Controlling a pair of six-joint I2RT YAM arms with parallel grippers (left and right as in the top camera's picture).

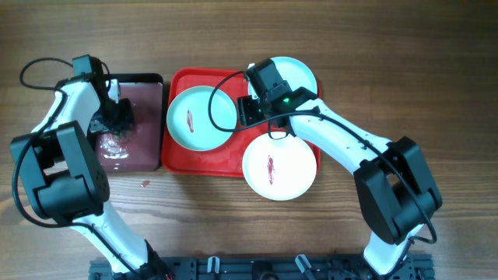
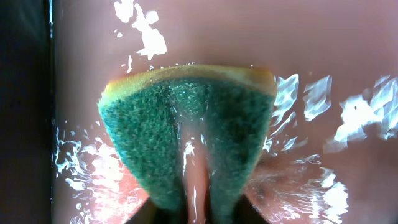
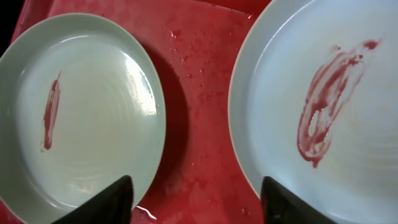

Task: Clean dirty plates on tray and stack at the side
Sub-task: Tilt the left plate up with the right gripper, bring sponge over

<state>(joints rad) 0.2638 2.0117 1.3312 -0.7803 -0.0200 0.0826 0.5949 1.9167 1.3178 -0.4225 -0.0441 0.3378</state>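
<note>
We see right pincer (image 3: 196, 182) released above red tray (image 3: 199, 81), between two smeared plates (image 3: 93, 112) | left pincer (image 1: 118, 118) clenched on green sponge (image 2: 186, 124) in maroon tray (image 1: 146, 144).

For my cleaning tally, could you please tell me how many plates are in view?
3 plates: one on the left of the red tray, one at its far right corner, partly under the right arm, and one overhanging its near right edge.

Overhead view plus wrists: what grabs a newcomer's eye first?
The bright red tray mid-table, with red smears on the left plate and on the front plate, which overhangs the tray's near edge. In the left wrist view a green sponge fills the frame, pinched by the left gripper over a wet dark tray.
</note>
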